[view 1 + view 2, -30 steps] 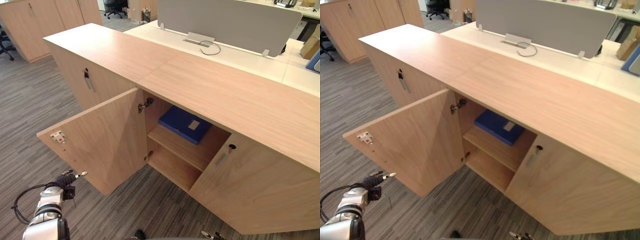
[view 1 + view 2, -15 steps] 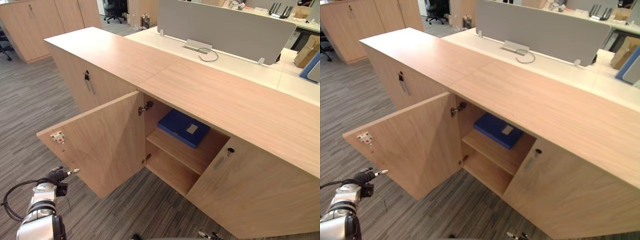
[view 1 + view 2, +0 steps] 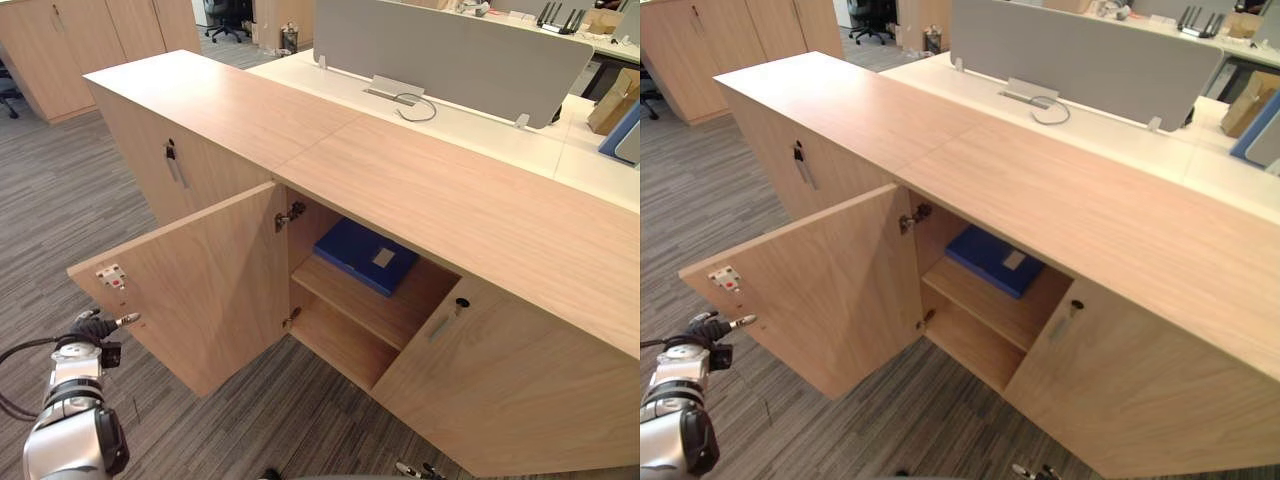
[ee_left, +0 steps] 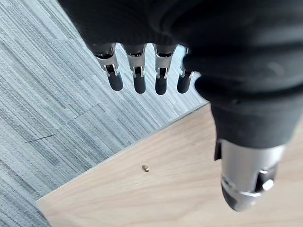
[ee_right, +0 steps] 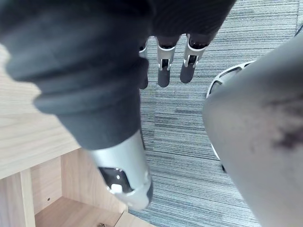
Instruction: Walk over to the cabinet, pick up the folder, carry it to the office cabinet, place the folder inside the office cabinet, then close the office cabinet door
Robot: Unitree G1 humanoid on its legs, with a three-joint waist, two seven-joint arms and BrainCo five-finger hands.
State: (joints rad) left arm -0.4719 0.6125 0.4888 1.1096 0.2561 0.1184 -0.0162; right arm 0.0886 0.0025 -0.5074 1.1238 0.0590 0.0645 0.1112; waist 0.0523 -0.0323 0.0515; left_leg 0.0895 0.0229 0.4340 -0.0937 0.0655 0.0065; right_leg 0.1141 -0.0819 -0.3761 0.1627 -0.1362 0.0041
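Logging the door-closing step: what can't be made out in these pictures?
- Whether left hand touches open door: too small in the eye views; the left wrist view shows its thumb over the panel, gap unclear.
- Folder: far end hidden under cabinet top, eye views.
- Right hand: cut off by the eye views' bottom edge.

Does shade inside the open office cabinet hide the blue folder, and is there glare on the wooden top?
Left eye view: shade under the cabinet top darkens the back of the upper shelf, but the blue folder is plainly visible. Right eye view: the top's far left end is washed out by bright glare. Left wrist view: the open door is evenly lit.
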